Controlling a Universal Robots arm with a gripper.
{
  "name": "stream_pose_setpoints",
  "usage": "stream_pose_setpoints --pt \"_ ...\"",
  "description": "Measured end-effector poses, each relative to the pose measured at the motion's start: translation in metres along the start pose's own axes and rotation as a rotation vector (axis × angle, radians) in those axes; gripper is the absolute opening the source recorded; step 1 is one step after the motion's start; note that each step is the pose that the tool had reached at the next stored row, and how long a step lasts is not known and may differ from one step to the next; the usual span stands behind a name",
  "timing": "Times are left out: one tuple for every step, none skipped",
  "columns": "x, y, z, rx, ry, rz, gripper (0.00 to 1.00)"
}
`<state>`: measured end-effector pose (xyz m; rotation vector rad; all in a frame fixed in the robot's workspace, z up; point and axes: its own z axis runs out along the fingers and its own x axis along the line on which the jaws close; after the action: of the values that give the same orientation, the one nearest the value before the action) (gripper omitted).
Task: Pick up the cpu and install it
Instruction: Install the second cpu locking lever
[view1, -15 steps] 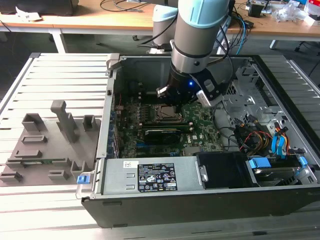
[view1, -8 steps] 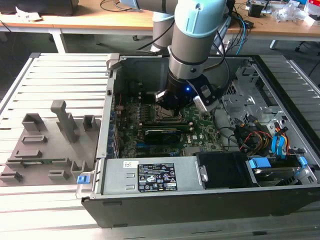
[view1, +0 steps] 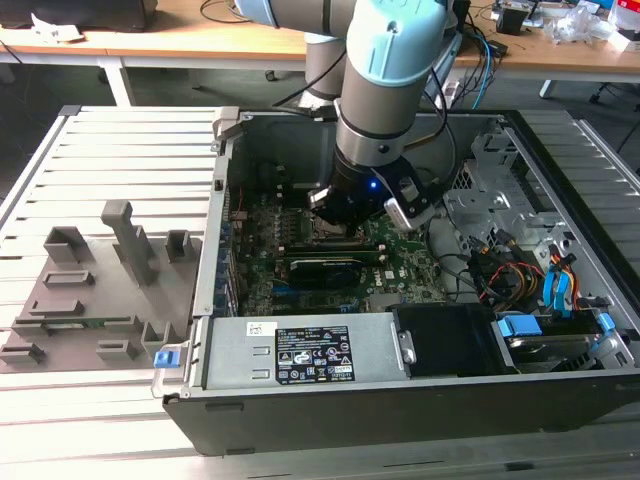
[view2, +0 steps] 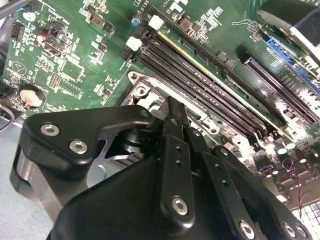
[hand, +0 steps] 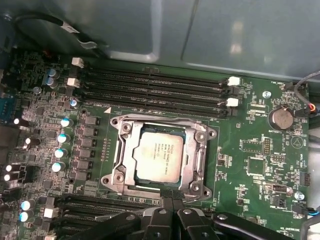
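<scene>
From the exterior view I see my arm reaching down into the open computer case (view1: 215, 300), the gripper (view1: 345, 215) low over the green motherboard (view1: 260, 285) near the middle of the frame. The first wrist view gives me what that one hides: the cpu (hand: 157, 156) lies flat inside the metal-framed socket (hand: 120, 160) at centre frame, silver top up, with the gripper (hand: 171, 197) just beside the socket's lower edge. Its fingertips (hand: 166, 196) look pressed together with nothing between them. In the second wrist view the black gripper body (view2: 165, 200) covers most of the socket, and I see the memory slots (view2: 210, 85) running diagonally just beyond it. In the exterior view the grey fixture tray (view1: 90, 290) sits on the slatted table (view1: 120, 140) at left, well apart from the case. Case walls and cables (view1: 500, 270) crowd the right side.
</scene>
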<state>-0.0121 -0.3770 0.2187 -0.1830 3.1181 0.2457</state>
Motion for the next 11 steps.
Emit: stream_pose_setpoints --pt "0.0014 0.0000 0.0008 -0.0007 -0.0001 0.000 0.11" --pt "0.0044 0.0001 0.0021 -0.0032 -0.0003 0.000 0.11" --pt "0.0058 0.0002 0.0027 -0.0053 -0.0005 0.000 0.11" --pt "0.0074 0.0004 0.0030 -0.0090 -0.0010 0.000 0.11" --pt "0.0131 0.0006 0.0031 -0.0226 -0.0026 -0.001 0.11" --pt "0.0162 0.0006 0.0031 -0.0254 -0.0028 -0.001 0.11" --pt "0.0168 0.0006 0.0031 -0.0256 -0.0029 -0.001 0.11" --pt "0.0168 0.0006 0.0030 -0.0256 -0.0026 -0.003 0.11" --pt "0.0167 0.0008 0.0009 -0.0255 -0.0020 -0.005 0.11" --pt "0.0157 0.0011 -0.0014 -0.0256 -0.0017 -0.007 0.11" --pt "0.0114 0.0008 -0.0024 -0.0259 -0.0007 -0.007 0.11"
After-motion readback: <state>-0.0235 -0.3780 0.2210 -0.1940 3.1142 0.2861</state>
